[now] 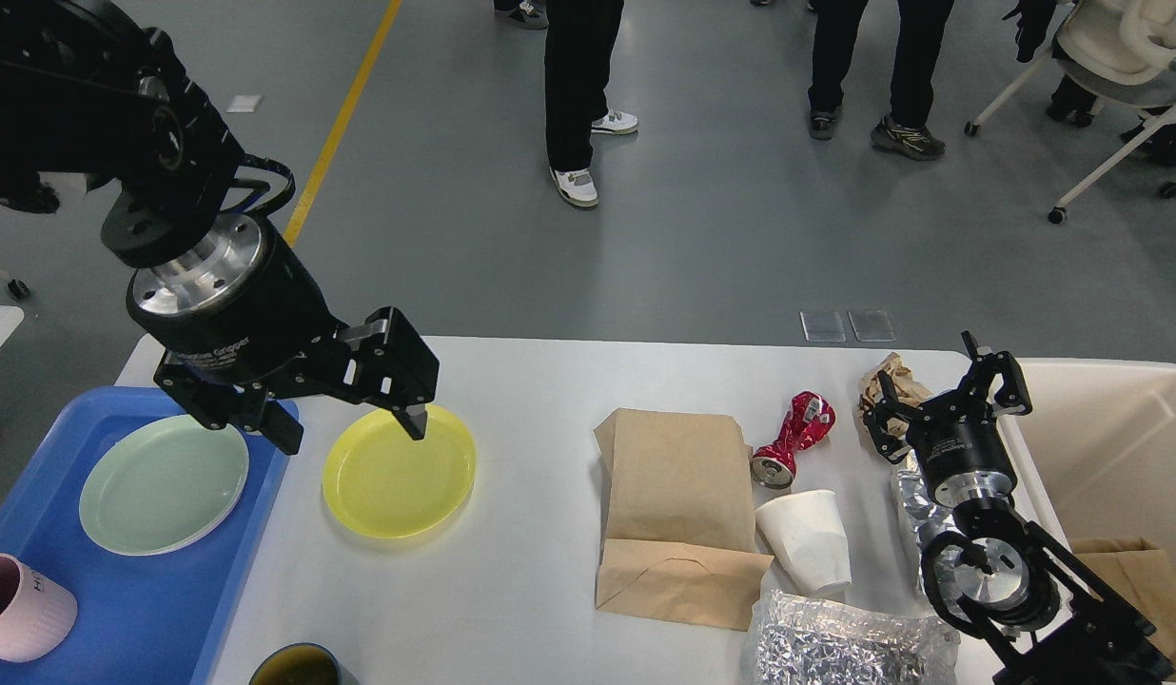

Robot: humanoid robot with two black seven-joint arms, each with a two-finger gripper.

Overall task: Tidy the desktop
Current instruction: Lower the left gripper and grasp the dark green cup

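Observation:
The white desktop (540,376) carries a yellow plate (398,476), a flat brown paper bag (678,504), a crushed red can (793,438), a tipped white paper cup (809,542), crumpled brown paper (883,373) and crinkled foil (840,647). My left gripper (348,428) is open and hangs high over the yellow plate's back-left rim, one finger above the plate, the other above the tray's edge. Beside the crumpled paper my right gripper (948,388) stands open, its left finger well above the table and only overlapping the paper in view, with nothing clearly held.
A blue tray (150,609) at the left holds a pale green plate (165,485) and a pink mug (17,609). A dark cup (298,668) sits at the front edge. The cream bin (1116,438) at the right holds brown paper. People stand beyond the table.

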